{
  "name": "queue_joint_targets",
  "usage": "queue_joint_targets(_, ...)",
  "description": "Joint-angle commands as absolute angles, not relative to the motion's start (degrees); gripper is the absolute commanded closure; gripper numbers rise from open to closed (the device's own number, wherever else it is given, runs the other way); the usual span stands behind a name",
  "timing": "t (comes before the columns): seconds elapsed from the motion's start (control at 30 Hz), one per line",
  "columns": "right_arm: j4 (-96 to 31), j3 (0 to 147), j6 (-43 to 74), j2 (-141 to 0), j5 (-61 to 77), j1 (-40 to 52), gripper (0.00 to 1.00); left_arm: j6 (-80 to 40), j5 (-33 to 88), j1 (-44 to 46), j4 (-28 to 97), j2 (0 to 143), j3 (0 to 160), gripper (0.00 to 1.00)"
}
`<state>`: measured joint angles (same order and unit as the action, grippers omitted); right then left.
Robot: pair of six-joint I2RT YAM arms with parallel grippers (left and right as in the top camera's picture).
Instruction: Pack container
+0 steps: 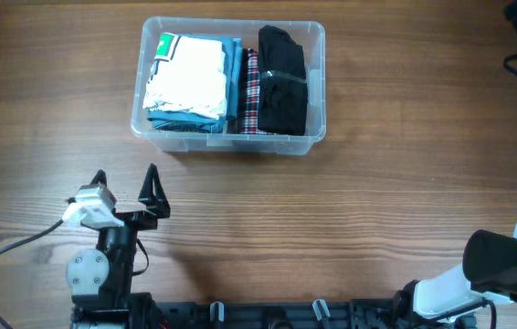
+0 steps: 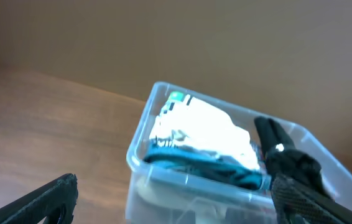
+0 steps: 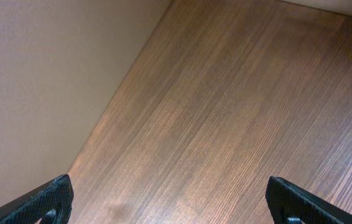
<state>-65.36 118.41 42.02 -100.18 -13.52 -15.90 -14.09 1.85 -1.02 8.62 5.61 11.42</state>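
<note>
Container point(image 1: 195, 142): a clear rectangular tub with rounded corners. It stands upright on the bench point(image 1: 377, 210), in the far half and a little left of centre, with its long sides running left to right. No lid is on it.

Contents, left to right in the overhead view:
- White folded cloth point(image 1: 185, 73) with a small green patch at its far left corner. It lies on top of the left stack.
- Blue cloth point(image 1: 185, 116) under the white one, showing along the near edge and the right side of the stack.
- Plaid cloth point(image 1: 250, 91), red and dark check, a narrow strip between the left stack and the black item and touching both.
- Black garment point(image 1: 282, 80), folded, filling the right end against the container wall.

Left gripper point(image 1: 126, 175): near the bench's front edge, well apart from the container and pointing toward its left half. The jaws stand wide open with nothing between them. The left wrist view is soft in focus but shows the container's near left corner and the white-over-blue stack between the two dark fingers point(image 2: 288, 168). A black cable point(image 1: 3, 256) loops from the wrist off the left edge.

Right gripper point(image 3: 168, 182): seen in the right wrist view and, in part, at the far right corner of the overhead view. The jaws are spread far apart and empty, over bare wood grain, with a plain beige wall point(image 3: 39, 93) at the left. Overhead, parts of the right arm point(image 1: 505, 265) show, along the right edge and far from the container.
</note>
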Motion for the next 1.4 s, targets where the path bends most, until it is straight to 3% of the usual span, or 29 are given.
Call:
queue_joint_targets(0.0,-65.21,118.37,42.54,-100.05,-13.61,-15.77,0.0,-14.0,3.27,-0.64,9.08,3.4,8.82,0.0)
queue_joint_targets(1.0,-65.21,118.37,42.59,-98.21,-13.63,-14.63,0.0,-13.76,2.55,-0.64,9.98,0.34,2.87,0.0)
queue_joint_targets(1.13,-65.21,118.37,42.59,-87.29,-13.63,-4.8,0.0,-13.76,2.52,-0.64,9.98,0.34,2.87,0.0)
queue_joint_targets(1.27,-68.25,118.32,41.78,-77.54,-26.09,4.75,0.0,-13.76,2.52,-0.64,9.98,0.34,2.87,0.0)
queue_joint_targets(1.37,-64.71,108.62,41.25,-68.75,-26.06,4.95,0.0,-13.76,2.52,-0.64,9.98,0.34,2.87,0.0)
